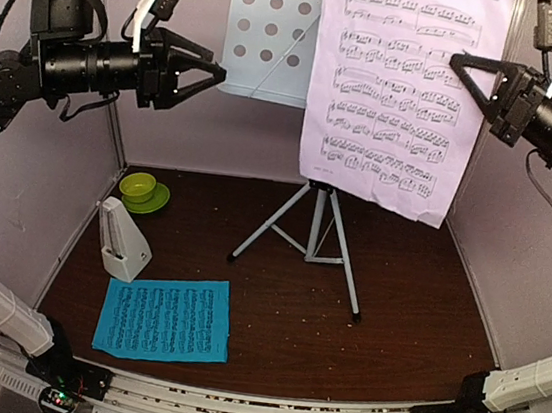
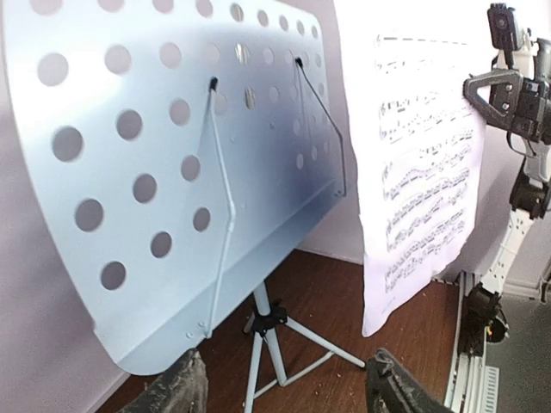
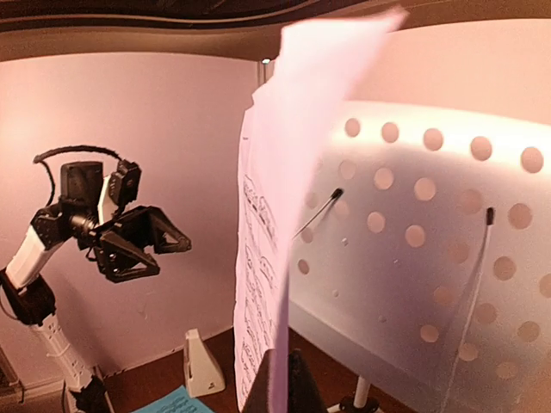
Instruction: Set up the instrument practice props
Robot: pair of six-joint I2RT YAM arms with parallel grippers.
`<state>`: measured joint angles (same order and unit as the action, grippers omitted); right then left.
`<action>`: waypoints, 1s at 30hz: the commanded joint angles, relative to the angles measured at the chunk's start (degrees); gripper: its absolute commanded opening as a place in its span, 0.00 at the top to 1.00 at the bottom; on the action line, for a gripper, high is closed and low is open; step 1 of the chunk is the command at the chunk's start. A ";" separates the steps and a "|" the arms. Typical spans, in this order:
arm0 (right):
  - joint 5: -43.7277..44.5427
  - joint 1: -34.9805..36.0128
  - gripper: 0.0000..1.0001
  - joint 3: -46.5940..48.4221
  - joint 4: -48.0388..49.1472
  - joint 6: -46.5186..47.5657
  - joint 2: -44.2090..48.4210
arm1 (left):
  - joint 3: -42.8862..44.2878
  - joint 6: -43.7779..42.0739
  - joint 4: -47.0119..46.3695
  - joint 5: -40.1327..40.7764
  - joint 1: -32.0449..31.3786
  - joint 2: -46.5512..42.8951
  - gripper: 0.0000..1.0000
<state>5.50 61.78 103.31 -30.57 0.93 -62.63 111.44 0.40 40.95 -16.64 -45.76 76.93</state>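
The white perforated music stand (image 1: 272,35) rises on its silver tripod (image 1: 313,233) at the back middle. A lilac sheet-music page (image 1: 401,91) hangs in front of the stand's right side, and my right gripper (image 1: 467,65) is shut on its right edge. In the right wrist view the page (image 3: 274,258) runs edge-on up from the shut fingertips (image 3: 297,385). My left gripper (image 1: 212,70) hovers open just left of the stand with nothing between its fingers (image 2: 176,389). A cyan page (image 1: 167,316) lies flat at the front left. The white pyramid metronome (image 1: 123,240) stands behind it.
A lime-green bowl on a saucer (image 1: 141,190) sits at the back left near the wall. Lilac walls close in the brown table (image 1: 403,323) on three sides. The tripod's legs spread across the table's middle.
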 commanded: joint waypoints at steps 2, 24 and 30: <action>2.43 -4.64 1.00 3.23 6.78 -0.66 -1.15 | 5.28 5.19 -6.06 8.53 -0.50 1.04 0.34; -1.35 -13.72 1.00 3.95 17.87 -3.73 -4.77 | 21.78 -8.61 -6.80 28.55 -10.90 17.31 0.33; -1.98 -15.04 1.00 2.09 18.53 -4.38 -4.63 | 24.38 -13.44 -6.39 35.26 -14.72 20.63 0.33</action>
<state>4.91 47.59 106.83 -13.89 -2.13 -67.24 132.94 -8.16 35.11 13.17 -58.50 95.74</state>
